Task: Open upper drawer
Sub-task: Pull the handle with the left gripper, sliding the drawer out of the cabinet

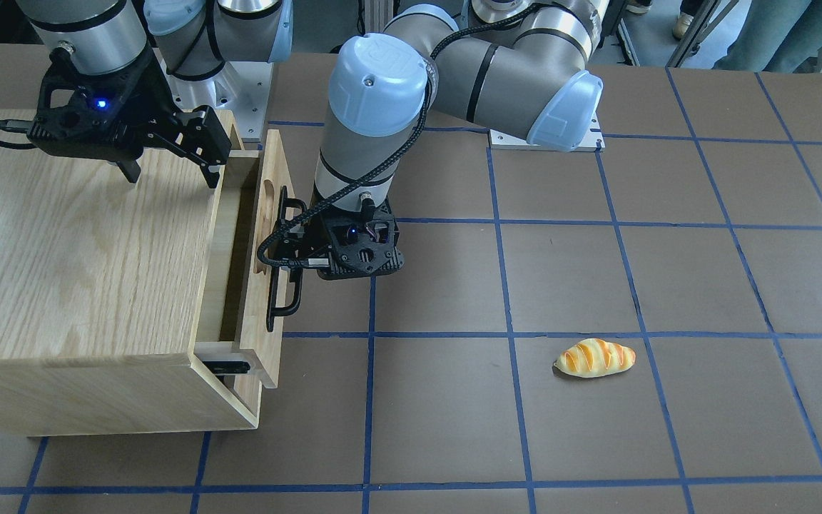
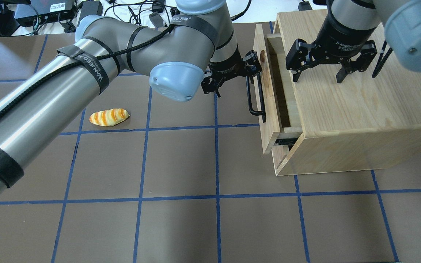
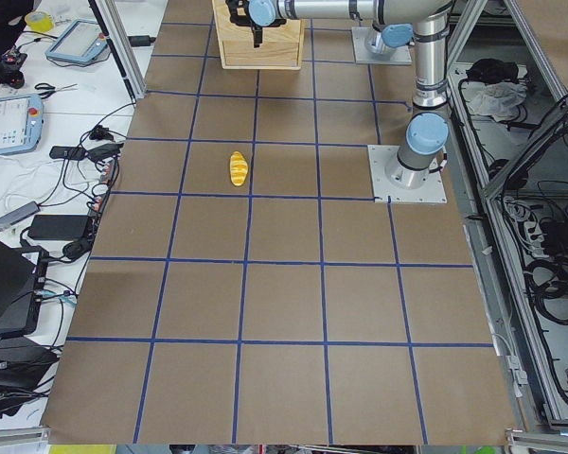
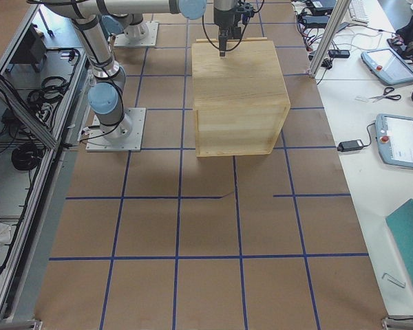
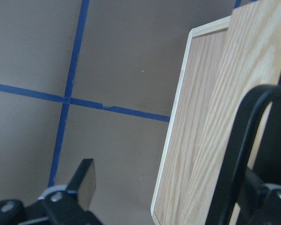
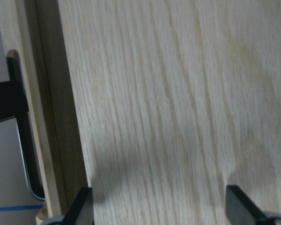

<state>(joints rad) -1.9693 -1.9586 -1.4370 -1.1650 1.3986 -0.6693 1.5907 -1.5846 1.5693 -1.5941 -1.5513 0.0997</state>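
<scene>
The left gripper (image 1: 290, 246) is largely masked by its own wrist. Its camera shows one of its fingers (image 5: 85, 180) whole and the other cut off at the frame edge. They are spread, with the black handle (image 5: 241, 145) of the upper drawer (image 2: 270, 128) between them. The drawer stands partly out of the cabinet (image 2: 342, 109), its inside in shadow. The right gripper (image 2: 317, 77) hangs above the cabinet top, spread on nothing. One drawer, one handle, and one bread roll (image 2: 109, 117) on the surface (image 2: 181, 164).

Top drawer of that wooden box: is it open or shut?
Partly open: the upper drawer has its front standing off the cabinet, with a dark gap and the slide rail showing between.
</scene>
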